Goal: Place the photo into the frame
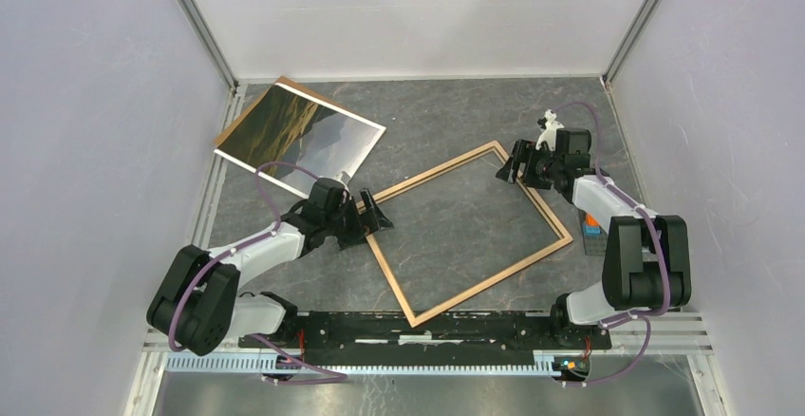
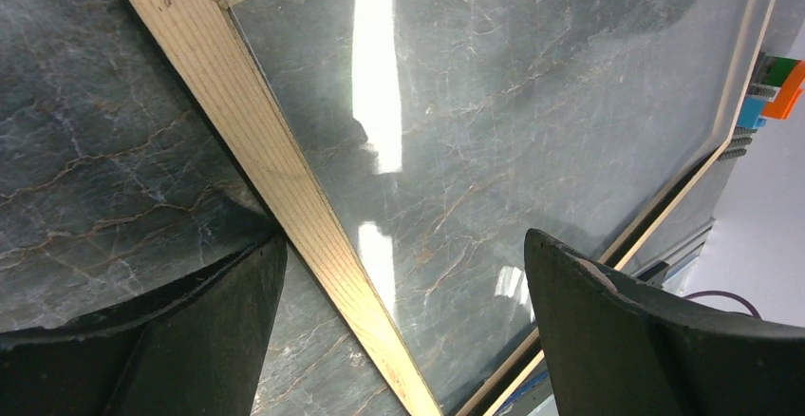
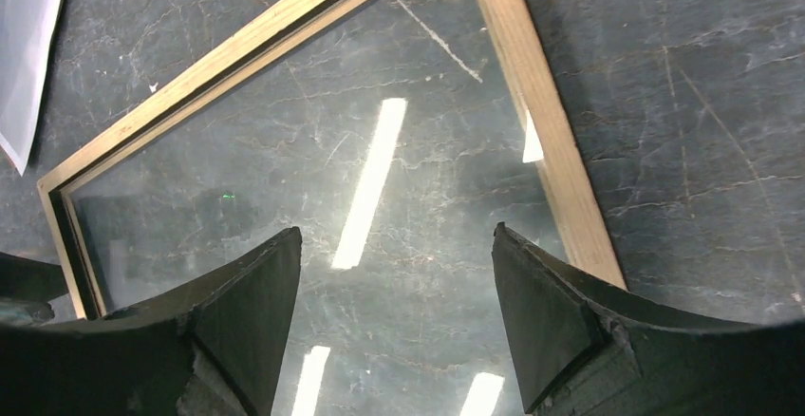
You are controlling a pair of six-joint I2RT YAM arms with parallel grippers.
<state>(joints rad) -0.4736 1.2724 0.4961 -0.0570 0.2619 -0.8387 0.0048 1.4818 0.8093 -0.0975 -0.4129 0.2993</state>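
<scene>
The photo (image 1: 299,136), dark hills and pale sky with a white border, lies face up at the far left of the table. The frame (image 1: 432,171) lies flat in the middle, light wood face up, with a glossy pane inside. My left gripper (image 1: 375,215) is open at the frame's left corner. In the left wrist view (image 2: 406,240) its fingers stand either side of the wooden rail (image 2: 285,179) without touching it. My right gripper (image 1: 513,164) is open and empty over the frame's far right corner. In the right wrist view (image 3: 396,231) it hangs over the pane, beside the rail (image 3: 541,122).
A brown backing board (image 1: 247,110) shows under the photo's left edge. A small orange, blue and grey block (image 1: 593,226) lies just right of the frame, also seen in the left wrist view (image 2: 774,88). Grey walls close in three sides.
</scene>
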